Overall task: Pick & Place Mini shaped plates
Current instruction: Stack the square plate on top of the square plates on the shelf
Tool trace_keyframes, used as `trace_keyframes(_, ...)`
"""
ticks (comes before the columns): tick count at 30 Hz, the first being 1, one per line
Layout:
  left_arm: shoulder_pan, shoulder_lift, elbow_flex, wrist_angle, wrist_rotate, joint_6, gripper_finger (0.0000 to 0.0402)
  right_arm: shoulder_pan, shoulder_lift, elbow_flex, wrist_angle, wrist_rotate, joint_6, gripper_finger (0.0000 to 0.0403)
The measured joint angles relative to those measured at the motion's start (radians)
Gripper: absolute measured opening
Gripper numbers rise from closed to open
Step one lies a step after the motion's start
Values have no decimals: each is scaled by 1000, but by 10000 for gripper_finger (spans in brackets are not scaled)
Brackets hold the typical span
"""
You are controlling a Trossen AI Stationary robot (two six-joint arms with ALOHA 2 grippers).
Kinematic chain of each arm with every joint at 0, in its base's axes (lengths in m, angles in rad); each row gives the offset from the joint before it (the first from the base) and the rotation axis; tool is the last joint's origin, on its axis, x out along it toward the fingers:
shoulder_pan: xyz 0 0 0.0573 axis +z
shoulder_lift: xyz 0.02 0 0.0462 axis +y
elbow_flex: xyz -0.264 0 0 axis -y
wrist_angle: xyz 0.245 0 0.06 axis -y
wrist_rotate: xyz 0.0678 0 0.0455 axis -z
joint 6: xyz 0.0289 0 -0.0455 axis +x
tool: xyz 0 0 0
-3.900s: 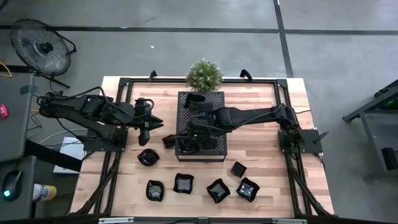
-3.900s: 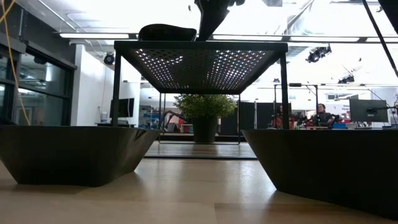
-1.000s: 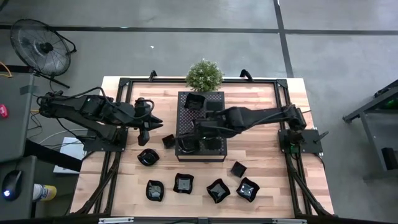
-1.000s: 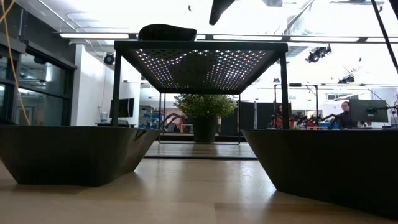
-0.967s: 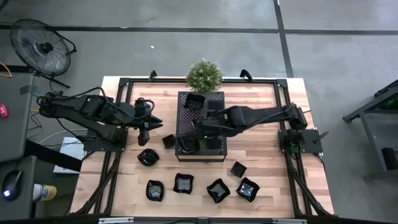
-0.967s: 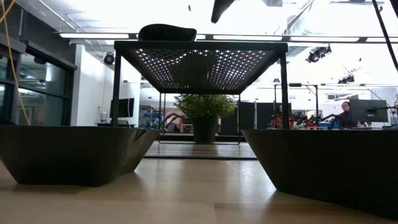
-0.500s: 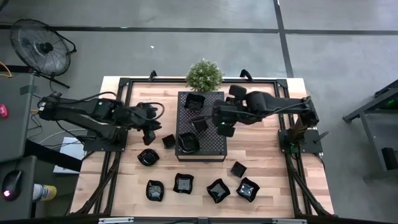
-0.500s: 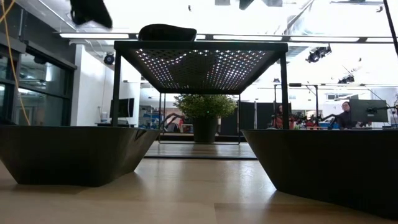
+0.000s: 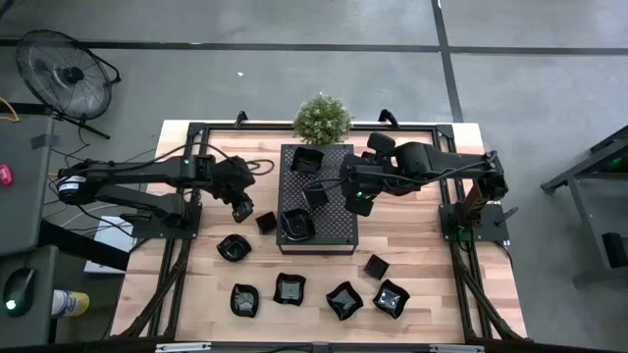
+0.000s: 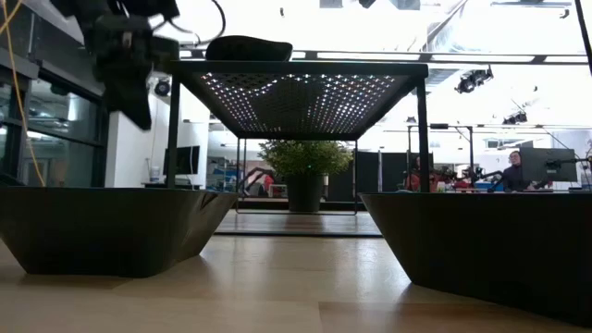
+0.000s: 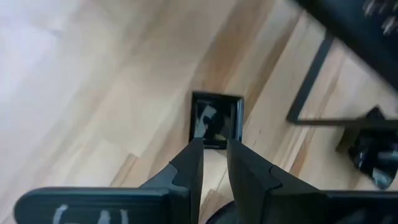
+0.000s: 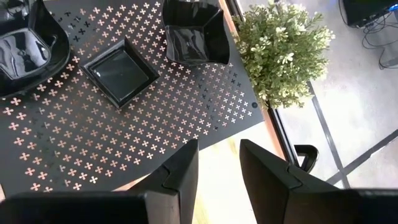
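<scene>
Resting on the perforated tray [image 9: 334, 230], three mini plates [image 9: 296, 225], seven on table [image 9: 412, 235], both jaws narrowly parted, empty.

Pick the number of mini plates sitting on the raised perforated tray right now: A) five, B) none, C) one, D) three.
D: the high view shows three dishes on the perforated tray: a wavy-rimmed plate near the plant, a small square plate mid-tray, and a larger plate at the front corner.
</scene>
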Motion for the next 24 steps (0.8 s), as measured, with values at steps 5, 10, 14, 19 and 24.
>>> trace_keyframes(5, 14, 33, -80, 74, 43, 90, 69, 0, -21, 0, 0, 3, 2, 113)
trace_keyframes(10, 13, 87, -113, 128, 45, 70, 69, 0, -33, 0, 0, 9, 22, 113)
trace_keyframes(14, 13, 152, -118, 136, 40, 64, 69, 0, -36, 0, 0, 18, 26, 113)
trace_keyframes(19, 13, 221, -118, 137, 18, 64, 69, -1, -36, 0, 0, 26, 23, 113)
trace_keyframes(24, 13, 303, -118, 202, 48, 64, 69, -4, -35, 0, 0, 26, 27, 113)
